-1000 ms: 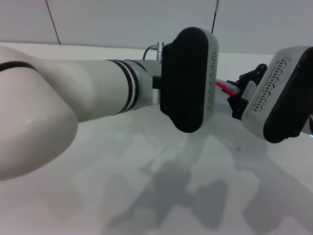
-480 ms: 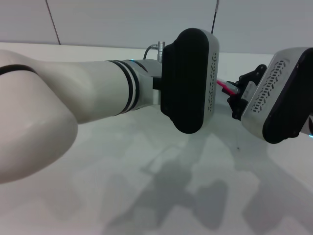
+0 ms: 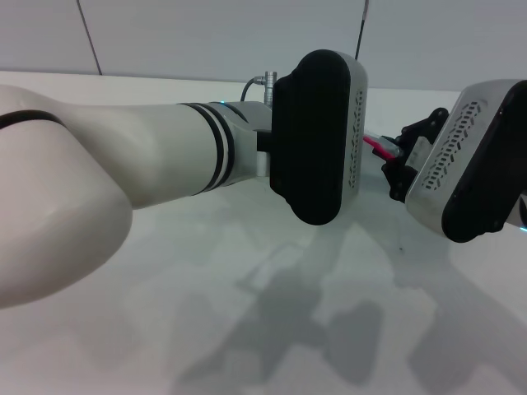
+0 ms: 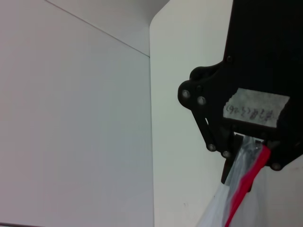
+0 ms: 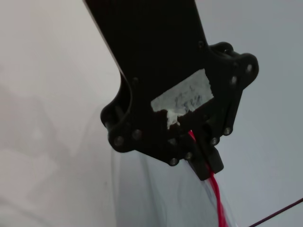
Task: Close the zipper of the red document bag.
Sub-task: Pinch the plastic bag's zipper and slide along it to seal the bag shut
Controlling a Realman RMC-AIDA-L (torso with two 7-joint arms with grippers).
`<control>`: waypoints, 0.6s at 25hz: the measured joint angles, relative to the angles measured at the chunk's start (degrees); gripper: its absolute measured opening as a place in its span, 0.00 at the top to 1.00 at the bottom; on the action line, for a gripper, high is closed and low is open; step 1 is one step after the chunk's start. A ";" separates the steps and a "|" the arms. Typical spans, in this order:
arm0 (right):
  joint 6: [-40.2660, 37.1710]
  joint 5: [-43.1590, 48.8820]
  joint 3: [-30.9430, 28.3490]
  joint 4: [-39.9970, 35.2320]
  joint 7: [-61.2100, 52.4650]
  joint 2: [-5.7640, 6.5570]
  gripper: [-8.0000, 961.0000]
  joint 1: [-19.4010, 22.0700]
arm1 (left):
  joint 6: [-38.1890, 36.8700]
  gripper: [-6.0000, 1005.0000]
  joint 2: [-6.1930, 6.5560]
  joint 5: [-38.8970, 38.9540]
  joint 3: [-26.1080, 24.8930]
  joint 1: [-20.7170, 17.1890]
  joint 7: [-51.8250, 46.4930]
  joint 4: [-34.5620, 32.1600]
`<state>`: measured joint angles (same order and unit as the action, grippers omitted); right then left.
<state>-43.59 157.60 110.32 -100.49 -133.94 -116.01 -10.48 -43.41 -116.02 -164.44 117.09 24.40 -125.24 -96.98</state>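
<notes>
The red document bag [image 5: 165, 194] hangs as translucent pale plastic below my right gripper [image 5: 201, 163], which is shut on the zipper [image 5: 216, 191], a thin red strip along the bag's edge. In the left wrist view my left gripper [image 4: 260, 144] is shut on the same red zipper [image 4: 244, 184], with the bag [image 4: 215, 208] drooping beneath it. From the head, only a short piece of zipper [image 3: 377, 146] shows, running into the right gripper [image 3: 394, 160]. The left gripper is hidden there behind its own black wrist housing [image 3: 317, 136]. I cannot make out the slider.
My left arm [image 3: 123, 173] crosses most of the head view above the white table [image 3: 247, 271] and casts shadows on it. Grey wall panels stand behind. A thin dark cable [image 5: 279, 213] crosses one corner of the right wrist view.
</notes>
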 joint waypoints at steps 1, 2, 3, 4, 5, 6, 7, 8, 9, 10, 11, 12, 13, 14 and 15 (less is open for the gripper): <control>0.00 0.01 0.04 -0.04 0.00 0.00 0.94 0.00 | 0.00 0.94 0.00 0.00 0.00 0.00 0.00 0.00; 0.00 0.04 0.12 -0.09 0.00 0.00 0.94 0.01 | 0.00 0.94 0.00 0.00 -0.01 0.01 0.00 0.01; 0.00 0.06 0.19 -0.12 0.00 0.00 0.94 0.02 | 0.01 0.94 0.00 0.00 -0.02 0.01 0.00 0.02; 0.00 0.09 0.25 -0.16 0.05 0.00 0.94 0.02 | 0.09 0.94 0.00 0.00 -0.02 0.02 0.00 0.03; 0.00 0.09 0.31 -0.18 0.18 0.00 0.94 0.02 | 0.25 0.94 0.00 0.00 -0.02 0.02 0.01 0.04; 0.00 0.09 0.33 -0.19 0.35 0.00 0.94 0.02 | 0.44 0.94 0.00 0.00 -0.02 0.02 0.05 0.04; 0.00 0.08 0.33 -0.20 0.53 0.00 0.94 0.04 | 0.58 0.94 0.00 -0.01 0.00 -0.02 0.14 0.04; 0.00 0.03 0.33 -0.21 0.67 0.00 0.94 0.06 | 0.74 0.94 0.00 -0.04 0.02 -0.08 0.28 0.04; 0.00 -0.03 0.33 -0.22 0.79 0.00 0.94 0.08 | 0.75 0.94 0.00 -0.04 0.03 -0.11 0.39 0.04; 0.00 -0.05 0.33 -0.22 0.83 0.00 0.94 0.10 | 0.77 0.94 0.00 -0.05 0.04 -0.15 0.47 0.04; 0.00 -0.06 0.33 -0.23 0.84 0.00 0.94 0.12 | 0.77 0.94 0.00 -0.05 0.07 -0.17 0.48 0.04; 0.00 -0.06 0.33 -0.23 0.85 0.00 0.94 0.12 | 0.78 0.94 0.00 -0.06 0.10 -0.18 0.51 0.04; 0.00 -0.07 0.33 -0.24 0.85 0.00 0.94 0.12 | 0.78 0.94 0.00 -0.07 0.15 -0.18 0.54 0.04; 0.00 -0.08 0.33 -0.24 0.86 0.00 0.94 0.12 | 0.79 0.94 0.00 -0.08 0.24 -0.18 0.56 0.04; 0.00 -0.08 0.33 -0.24 0.86 -0.01 0.94 0.12 | 0.79 0.94 0.01 -0.10 0.38 -0.17 0.60 0.04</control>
<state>-43.59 157.52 110.65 -100.72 -133.08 -116.02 -10.36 -42.62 -116.00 -164.55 117.47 24.23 -124.64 -96.94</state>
